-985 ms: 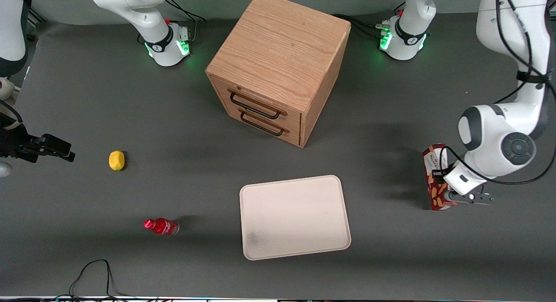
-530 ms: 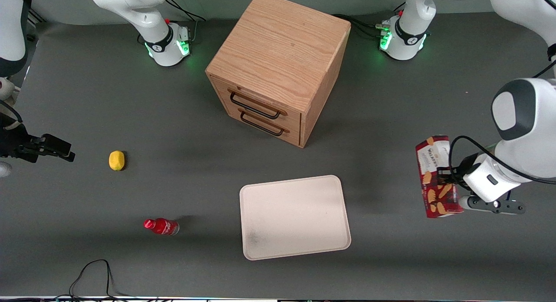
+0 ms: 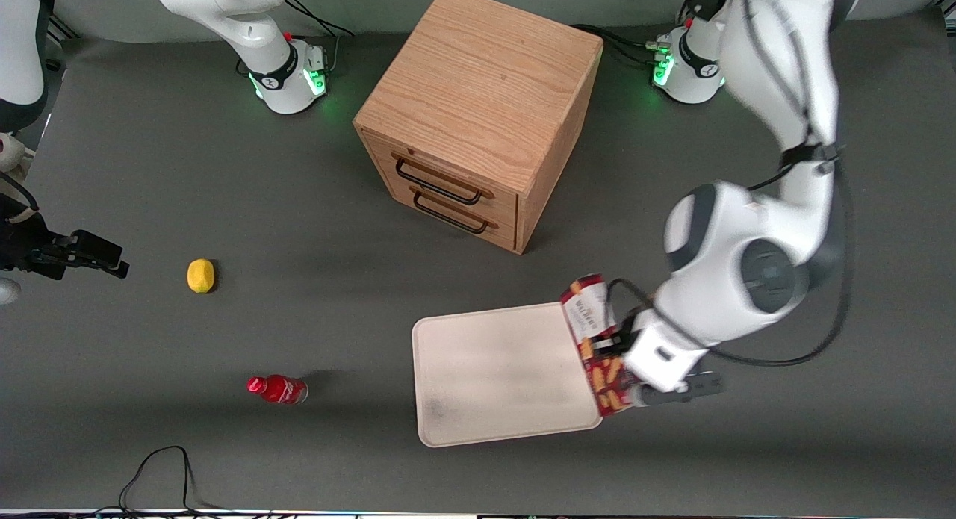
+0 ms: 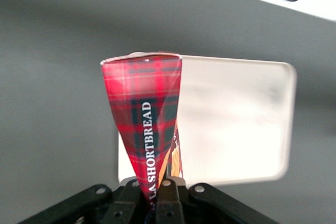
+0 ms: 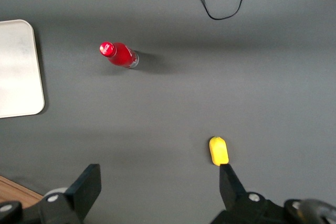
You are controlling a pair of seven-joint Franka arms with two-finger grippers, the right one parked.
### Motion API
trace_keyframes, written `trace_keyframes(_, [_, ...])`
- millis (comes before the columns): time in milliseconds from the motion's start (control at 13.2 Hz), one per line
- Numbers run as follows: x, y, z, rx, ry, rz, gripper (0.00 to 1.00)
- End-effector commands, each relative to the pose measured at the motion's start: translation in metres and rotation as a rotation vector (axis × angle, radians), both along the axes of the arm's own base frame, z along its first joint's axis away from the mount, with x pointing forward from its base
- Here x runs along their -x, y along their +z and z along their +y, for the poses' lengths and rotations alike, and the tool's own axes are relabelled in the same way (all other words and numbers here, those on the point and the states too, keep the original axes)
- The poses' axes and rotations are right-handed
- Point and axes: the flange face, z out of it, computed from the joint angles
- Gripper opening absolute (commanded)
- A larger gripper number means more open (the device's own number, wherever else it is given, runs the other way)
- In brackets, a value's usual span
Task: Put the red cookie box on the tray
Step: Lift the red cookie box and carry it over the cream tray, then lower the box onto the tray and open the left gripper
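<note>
I see the cabinet (image 3: 478, 116) standing mid-table, farther from the front camera than the tray (image 3: 500, 373), its two black-handled drawers facing the tray's way. The tray lies flat on the grey mat with a faint smudge near one corner. My gripper (image 3: 624, 355) hangs over the tray's edge at the working arm's end, its fingers pinching the box (image 3: 597, 340) at the broad faces; the wrist view shows the tartan carton (image 4: 144, 129) clamped between them and sticking out over the tray (image 4: 236, 124). The box is aloft, tilted, its white end farther from the camera. Toward the parked arm's end lie a bottle (image 3: 278, 389) and, farther from the camera, a lemon (image 3: 200, 275).
</note>
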Motion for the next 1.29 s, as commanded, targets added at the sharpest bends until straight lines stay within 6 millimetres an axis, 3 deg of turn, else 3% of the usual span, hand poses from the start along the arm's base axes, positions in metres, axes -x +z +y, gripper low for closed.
trace_keyframes(0, [-0.008, -0.066, -0.015, -0.095, -0.005, -0.029, 0.00])
trace_keyframes(227, [-0.003, -0.107, -0.014, -0.131, -0.014, -0.021, 0.00])
trace_keyframes(379, [-0.002, -0.109, -0.015, -0.127, -0.009, -0.022, 0.00])
trace_keyframes(455, [0.000, -0.114, -0.016, -0.131, -0.018, -0.030, 0.96])
trace_keyframes(606, [-0.001, -0.110, -0.020, -0.104, -0.017, -0.073, 1.00])
trace_keyframes(758, [0.004, -0.091, -0.015, -0.092, -0.007, -0.072, 1.00])
trace_keyframes(909, [0.017, -0.037, 0.006, -0.067, 0.008, -0.084, 1.00])
trace_keyframes(1061, [0.046, 0.027, 0.064, -0.018, 0.031, -0.056, 1.00])
trace_keyframes(1212, [0.076, 0.071, 0.097, -0.062, -0.007, -0.020, 1.00])
